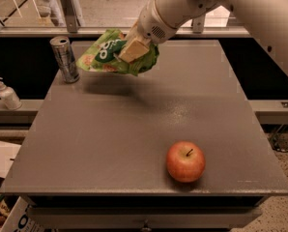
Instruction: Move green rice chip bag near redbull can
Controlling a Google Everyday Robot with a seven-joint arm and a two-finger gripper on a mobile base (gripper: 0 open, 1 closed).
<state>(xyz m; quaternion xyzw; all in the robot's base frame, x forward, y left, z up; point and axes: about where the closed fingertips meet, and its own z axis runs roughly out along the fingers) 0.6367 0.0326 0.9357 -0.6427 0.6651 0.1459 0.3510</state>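
the end effector (133, 51) hangs above the far left part of the flat grey desk (134, 124), at the tip of a thick white robot arm (182, 6) that reaches in from the upper right. it is clamped on a crumpled, foil-skinned green rice chip bag (103, 57). one beige finger (132, 50) lies across the bag's right half, pressed into the foil, and the other finger is hidden behind the bag. the bag is held clear of the desk, with its dark shadow on the surface below it. most of the bag sticks out to the left of the end effector. its dark-green patch with white letters faces the camera, and orange-pink chip pictures sit toward its left tip. a smaller bunch of foil bulges out to the right of the finger.

left of the end effector, just past the bag's left tip, a slim silver-grey metal redbull can (65, 59) stands upright at the far left corner of the desk. the tip of the bag and the can are near each other, with a narrow gap showing between them.

well apart from the end effector, toward the near right of the desk, a round red-and-yellow apple (185, 161) rests with its stem up. far to the left of the end effector and off the desk, a small white plastic pump bottle (6, 93) stands on a lower ledge.
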